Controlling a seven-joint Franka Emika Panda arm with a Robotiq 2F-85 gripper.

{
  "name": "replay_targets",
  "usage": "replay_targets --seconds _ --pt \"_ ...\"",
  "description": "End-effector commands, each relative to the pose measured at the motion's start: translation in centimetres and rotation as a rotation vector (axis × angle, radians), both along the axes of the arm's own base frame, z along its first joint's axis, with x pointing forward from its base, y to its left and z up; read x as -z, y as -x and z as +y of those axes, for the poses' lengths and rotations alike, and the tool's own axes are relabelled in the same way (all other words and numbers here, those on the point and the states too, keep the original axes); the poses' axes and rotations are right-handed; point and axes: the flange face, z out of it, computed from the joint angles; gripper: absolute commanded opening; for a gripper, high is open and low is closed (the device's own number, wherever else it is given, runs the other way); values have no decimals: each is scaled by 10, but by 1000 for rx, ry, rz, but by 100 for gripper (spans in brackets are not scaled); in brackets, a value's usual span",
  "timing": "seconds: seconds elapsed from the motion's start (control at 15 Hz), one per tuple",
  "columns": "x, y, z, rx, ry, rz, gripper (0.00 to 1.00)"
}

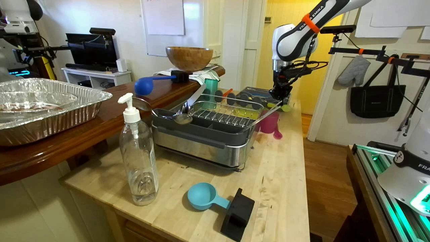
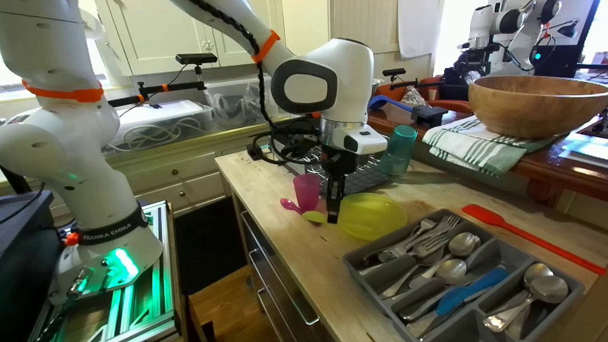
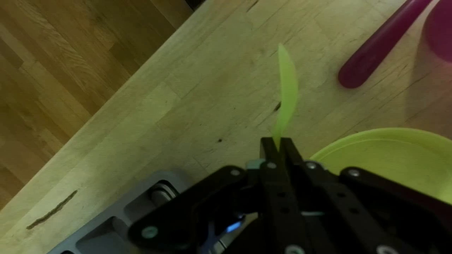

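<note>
My gripper [image 3: 277, 143] is shut on a thin yellow-green utensil [image 3: 288, 84], which sticks out past the fingertips. In an exterior view the gripper [image 2: 333, 216] points down over the counter and the utensil's rounded end [image 2: 313, 217], like a spoon bowl, shows beside the fingers. A yellow-green plate [image 2: 373, 216] lies right beside the gripper; it also shows in the wrist view [image 3: 388, 155]. A pink cup [image 2: 306, 190] and a pink spoon [image 2: 289, 204] are close by; the spoon's handle shows in the wrist view [image 3: 370, 53].
A grey cutlery tray [image 2: 468, 327] and a red spatula [image 2: 522, 232] lie on the counter. A dish rack [image 1: 195, 134] and a teal cup [image 2: 399, 152] stand on it. A soap bottle [image 1: 141, 168] and a blue scoop [image 1: 203, 196] are at the counter's other end.
</note>
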Motion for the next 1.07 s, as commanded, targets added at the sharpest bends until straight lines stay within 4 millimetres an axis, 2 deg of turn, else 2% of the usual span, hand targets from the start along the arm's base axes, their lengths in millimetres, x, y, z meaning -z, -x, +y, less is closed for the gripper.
replay_targets --seconds 0.0,1.0 --pt "-2 16 0 41 15 31 2" --pt "32 13 -10 150 38 47 2"
